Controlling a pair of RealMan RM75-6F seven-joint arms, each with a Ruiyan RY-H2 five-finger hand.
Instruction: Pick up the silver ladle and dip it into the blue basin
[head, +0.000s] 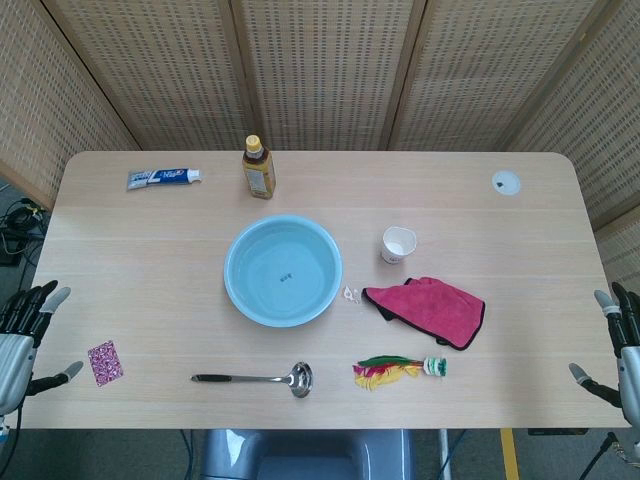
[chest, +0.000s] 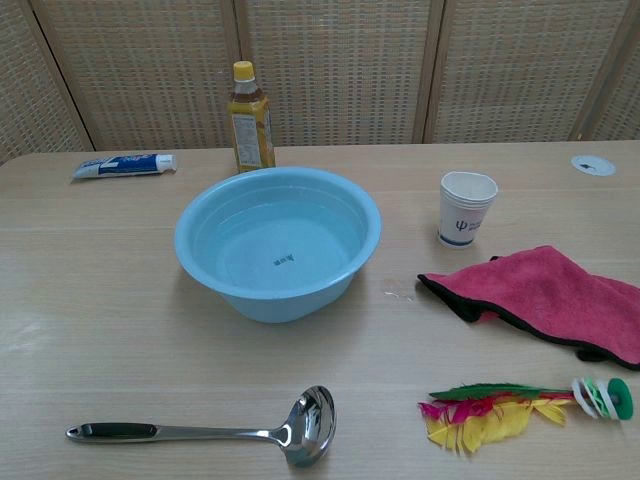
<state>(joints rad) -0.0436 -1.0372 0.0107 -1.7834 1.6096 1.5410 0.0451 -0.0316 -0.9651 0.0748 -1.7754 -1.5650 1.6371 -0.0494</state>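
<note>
The silver ladle (head: 255, 378) lies flat near the table's front edge, dark handle to the left and bowl to the right; the chest view shows the ladle (chest: 215, 430) close up. Just behind it stands the blue basin (head: 283, 270), round and holding water, also the basin (chest: 277, 240) in the chest view. My left hand (head: 22, 335) hangs open off the table's left edge, far from the ladle. Past the right edge my right hand (head: 618, 350) is open too. Neither hand shows in the chest view.
Behind the basin stand a yellow-capped bottle (head: 258, 167) and a toothpaste tube (head: 163, 178). A white paper cup (head: 398, 244), a pink cloth (head: 428, 310) and a feathered shuttlecock (head: 398, 370) lie to the right. A small patterned packet (head: 105, 362) sits front left.
</note>
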